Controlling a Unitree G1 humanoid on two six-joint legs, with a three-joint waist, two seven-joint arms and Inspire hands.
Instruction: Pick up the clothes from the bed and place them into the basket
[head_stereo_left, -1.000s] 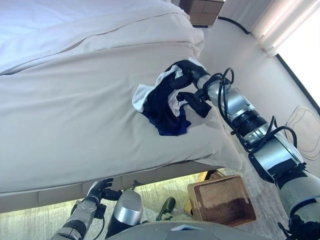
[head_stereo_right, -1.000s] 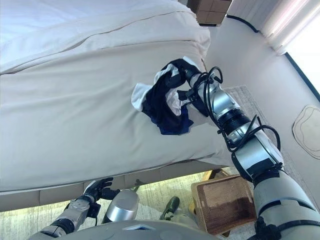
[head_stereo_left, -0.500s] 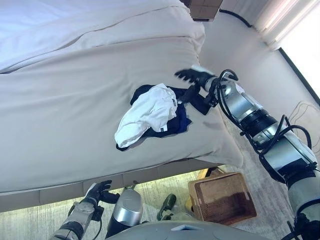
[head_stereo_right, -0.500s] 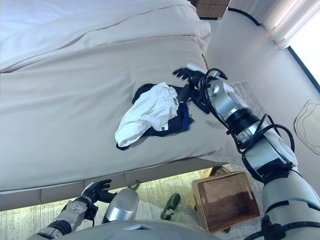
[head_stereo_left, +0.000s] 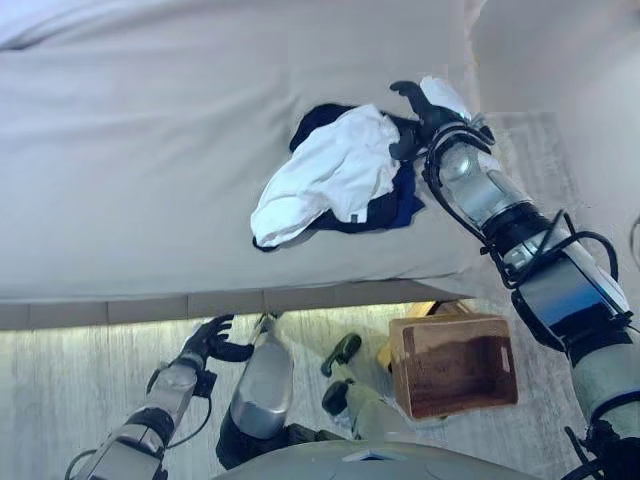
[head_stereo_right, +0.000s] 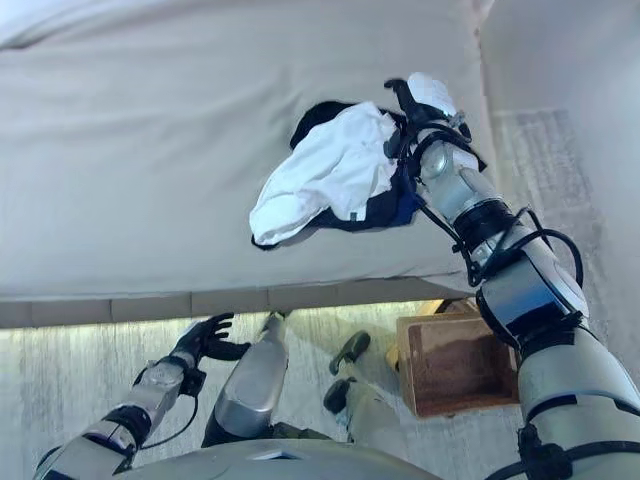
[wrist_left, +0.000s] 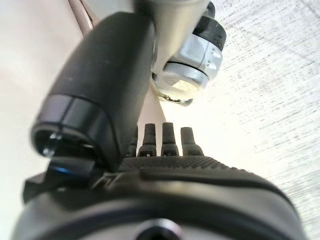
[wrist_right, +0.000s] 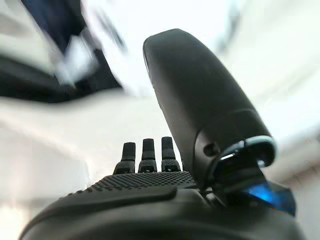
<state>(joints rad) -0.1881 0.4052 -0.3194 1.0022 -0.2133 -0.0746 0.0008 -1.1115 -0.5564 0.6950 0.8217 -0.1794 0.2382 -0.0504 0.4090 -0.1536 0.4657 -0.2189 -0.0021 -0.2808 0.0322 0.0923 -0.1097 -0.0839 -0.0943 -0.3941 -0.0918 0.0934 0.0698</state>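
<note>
1. The clothes (head_stereo_left: 335, 175), a white and dark navy bundle, lie on the bed (head_stereo_left: 150, 150) near its right edge.
2. The right robot hand (head_stereo_left: 425, 105) moves fast at the bundle's 2 o'clock, fingers spread wide, holding nothing.
3. The basket (head_stereo_left: 455, 362) sits on the floor at the bundle's 5 o'clock.
4. The left robot hand (head_stereo_left: 212, 340) hangs low, relaxed and empty.

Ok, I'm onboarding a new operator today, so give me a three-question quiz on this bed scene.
1. True or false: the clothes lie on the bed.
2. Where is the basket? A on the bed; B on the floor below the bed's edge; C in the left hand.
3. Fill in: the right hand is beside the clothes with its fingers ____.

Key: 1 true; 2 B; 3 open. The left hand hangs low, open and empty.
</note>
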